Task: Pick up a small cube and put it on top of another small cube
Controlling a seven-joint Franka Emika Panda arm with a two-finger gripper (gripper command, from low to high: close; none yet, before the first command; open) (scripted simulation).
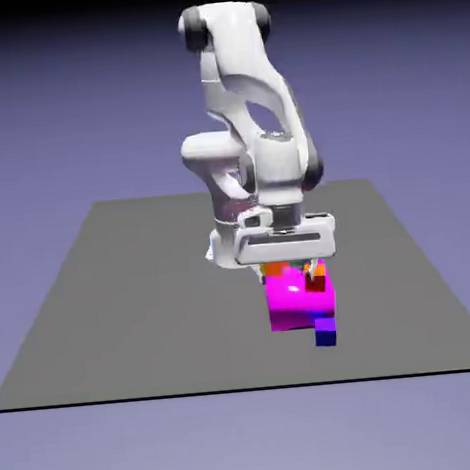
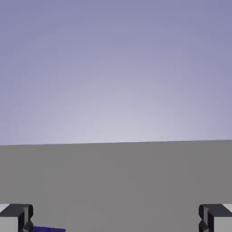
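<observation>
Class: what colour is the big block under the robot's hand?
Magenta, clearest in the exterior view.

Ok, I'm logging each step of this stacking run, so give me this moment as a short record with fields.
gripper: open, fingers far apart, nothing between them
small blue cube: on the table, against the front right corner of the magenta block as the exterior view shows it; not picked up
magenta block: on the table, under the hand
orange cubes: partly hidden by the hand
green cube: only a sliver visible, just under the hand in the exterior view
hand view: only a blue sliver by the left finger
</observation>
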